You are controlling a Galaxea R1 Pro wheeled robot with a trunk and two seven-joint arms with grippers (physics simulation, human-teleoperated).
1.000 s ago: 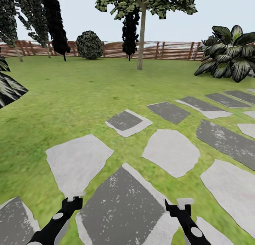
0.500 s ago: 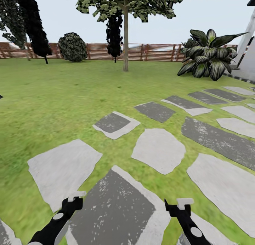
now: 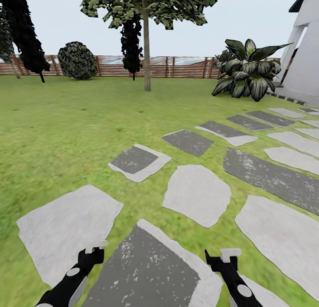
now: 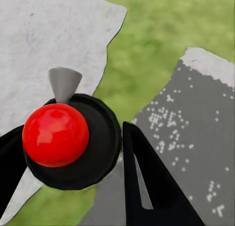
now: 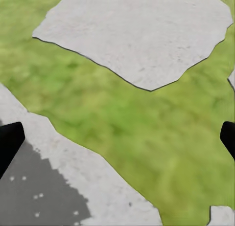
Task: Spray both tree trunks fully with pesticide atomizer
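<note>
The pesticide atomizer (image 4: 56, 135), a round black body with a glossy red ball and a grey nozzle, sits between the black fingers (image 4: 147, 182) of my left gripper (image 3: 93, 250), which is shut on it. The left gripper hangs low over grey paving at the lower left of the head view. My right gripper (image 3: 221, 256) is at the lower right, open, its fingertips (image 5: 9, 138) wide apart over grass and stone. Far ahead on the lawn (image 3: 66, 121), a tree with a straight pale grey-beige trunk (image 3: 146, 63) stands before the fence.
Grey and white stepping stones (image 3: 197, 194) cross the grass from under my arms toward a white house (image 3: 305, 54) at the right. A large broad-leaved plant (image 3: 246, 72) grows beside it. Dark cypresses (image 3: 26, 36), a round bush (image 3: 77, 61) and a brown slat fence (image 3: 177, 68) line the back.
The whole head view has shifted: the camera moved, so the tree and plant slid left and the white house came into sight at right. Both grippers hold the same pose.
</note>
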